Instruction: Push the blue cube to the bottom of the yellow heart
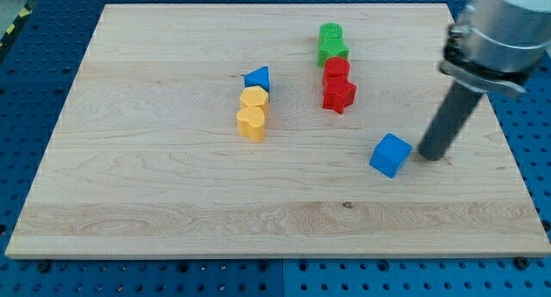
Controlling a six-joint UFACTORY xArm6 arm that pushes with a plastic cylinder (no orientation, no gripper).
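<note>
The blue cube (390,154) sits lowest in the view, on the view's right half of the wooden tabletop (172,185), turned so one corner points at the view's bottom. Our tip (429,157) is just beside it on the view's right, w/ a thin strip of bare wood between; we can't tell any contact. The arm ends in a straight dark rod (451,116), no hand, so there's nothing to open or close and nothing is gripped. The rod leans up toward the view's top right into a grey cylindrical housing (504,26).

Going outward from the tip: up and to the view's left stands a red pair, a star-like red block (338,95) w/ a rounder red block (337,70) touching it on the view's top side. Directly above those are two green blocks (331,43), pressed together; shapes hard to make out. The four form a short column.

Further to the view's left, approx. mid-board, is the yellow heart (251,123). A second yellow block (254,97) touches it on the view's top side, shape unclear, and a blue triangular block (257,78) sits against that one at the top right.

The blue cube is well apart from the yellow heart, off to its right and a little lower. A blue perforated base (21,116) surrounds the tabletop.
</note>
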